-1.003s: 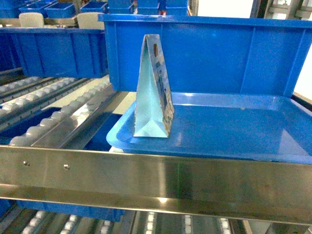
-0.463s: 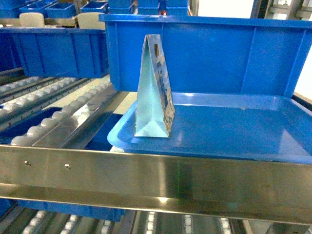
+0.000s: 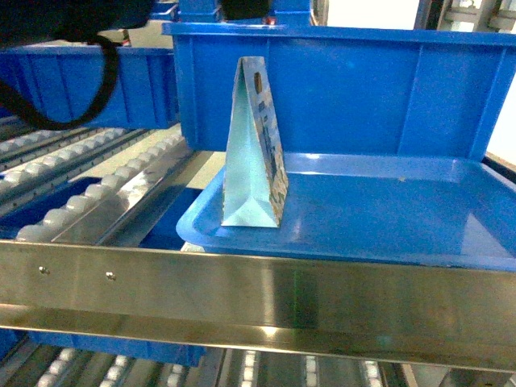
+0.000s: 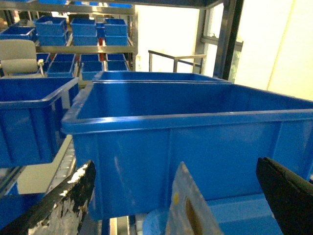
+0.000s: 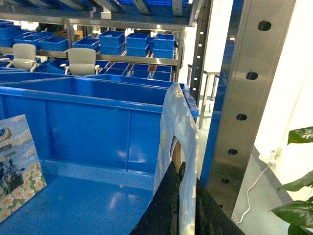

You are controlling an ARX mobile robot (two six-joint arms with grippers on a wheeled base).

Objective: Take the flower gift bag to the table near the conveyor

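With the flower gift bag [image 4: 188, 208] centred between the left gripper [image 4: 178, 196]'s wide jaws, a skewed descent could topple it

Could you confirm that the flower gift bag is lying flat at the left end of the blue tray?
Not quite: the head view shows the flower gift bag standing upright at the left end of the blue tray.

Head low, wrists facing bin [image 4: 186, 137]
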